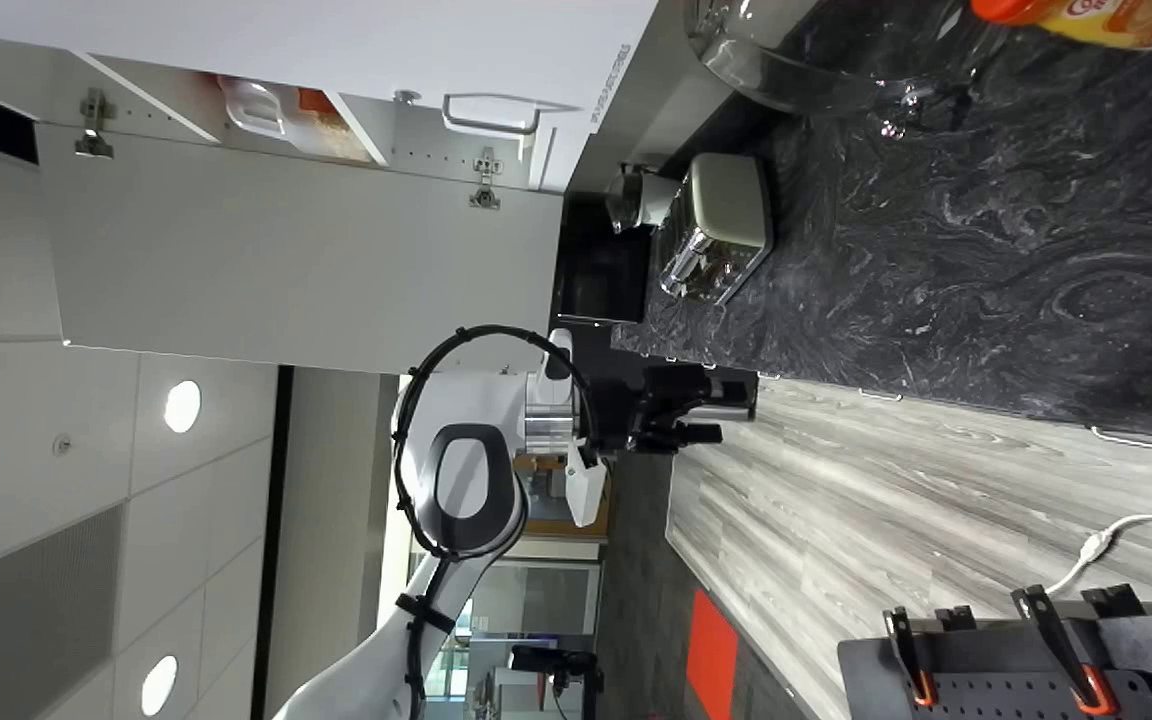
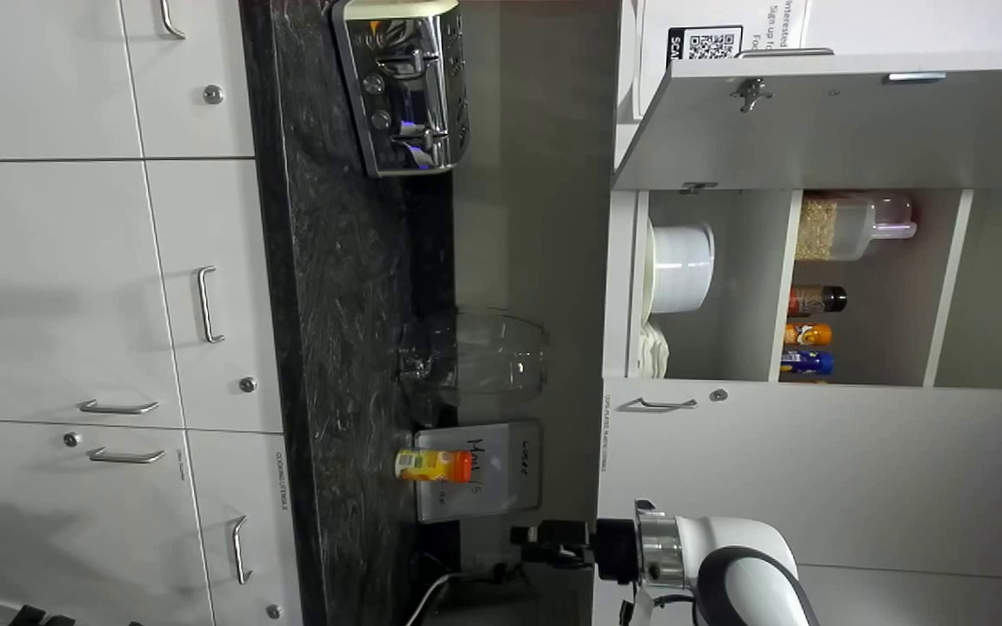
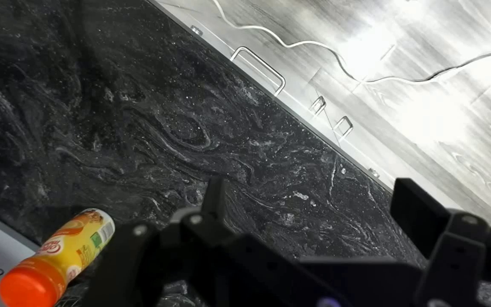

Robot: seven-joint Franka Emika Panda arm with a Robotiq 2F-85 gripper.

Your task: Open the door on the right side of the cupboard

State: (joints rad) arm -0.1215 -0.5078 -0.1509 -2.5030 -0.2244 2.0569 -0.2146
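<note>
Both exterior pictures stand on their side. The cupboard (image 2: 621, 296) is light grey. The door (image 2: 823, 469) with edge text looks closed; its silver handle (image 2: 662, 403) and round lock (image 2: 718, 395) show. The door (image 1: 456, 40) and handle (image 1: 491, 120) also show in an exterior view. The neighbouring door (image 1: 306, 250) stands swung out, also visible as a panel (image 2: 866, 122); shelves show behind it. My gripper (image 1: 726, 413) is open and empty, pointing down, apart from the handle, as both exterior views show (image 2: 529, 546). In the wrist view its fingers (image 3: 313, 200) are apart above the counter; no cupboard door shows there.
The dark marbled counter (image 1: 936, 250) lies below. A toaster (image 1: 726, 215), a glass dispenser (image 2: 501, 352), an orange-capped bottle (image 2: 433, 465) and a small whiteboard (image 2: 501, 487) stand on it. A white cable (image 3: 267, 30) lies on the floor. Lower cabinets carry bar handles (image 3: 262, 66).
</note>
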